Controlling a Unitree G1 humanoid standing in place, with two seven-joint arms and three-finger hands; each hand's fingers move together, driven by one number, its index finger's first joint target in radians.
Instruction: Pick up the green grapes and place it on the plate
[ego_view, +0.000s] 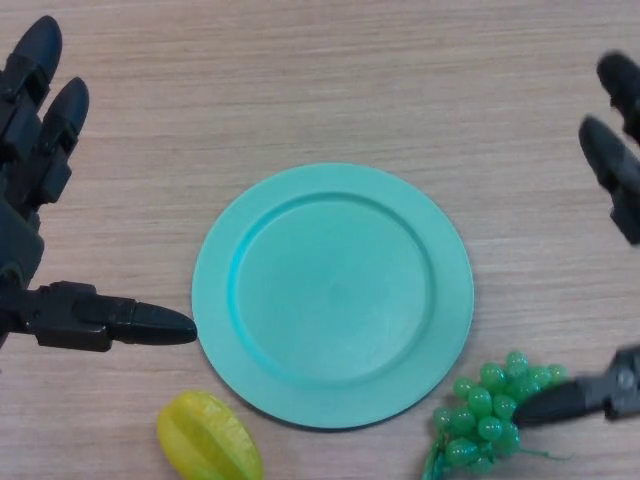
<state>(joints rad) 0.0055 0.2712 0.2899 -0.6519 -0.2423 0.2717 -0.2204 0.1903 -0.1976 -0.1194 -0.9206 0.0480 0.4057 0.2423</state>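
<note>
Green grapes (490, 412) sit on desk (320, 80) at approx 4 o'clock of the teal plate (332, 295), just off its rim. Right hand (612, 160) is spread open, thumb tip hovering over the bunch, nothing gripped yet. Left hand (40, 180) idles open at 9 o'clock. Best approach, IMO: wrap fingers round the bunch's bulk, not single berries, then lift toward 10 o'clock. Right palm and bunch's lower end are cut off. Yellow starfruit (208, 438) at 7 o'clock.

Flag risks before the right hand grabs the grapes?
1. Right hand is open; only its thumb tip hovers over the green grapes, so lowering and closing here may pinch a few and drop the bunch.
2. The grapes sit against the plate rim; a sideways drag could shove the plate.
</note>
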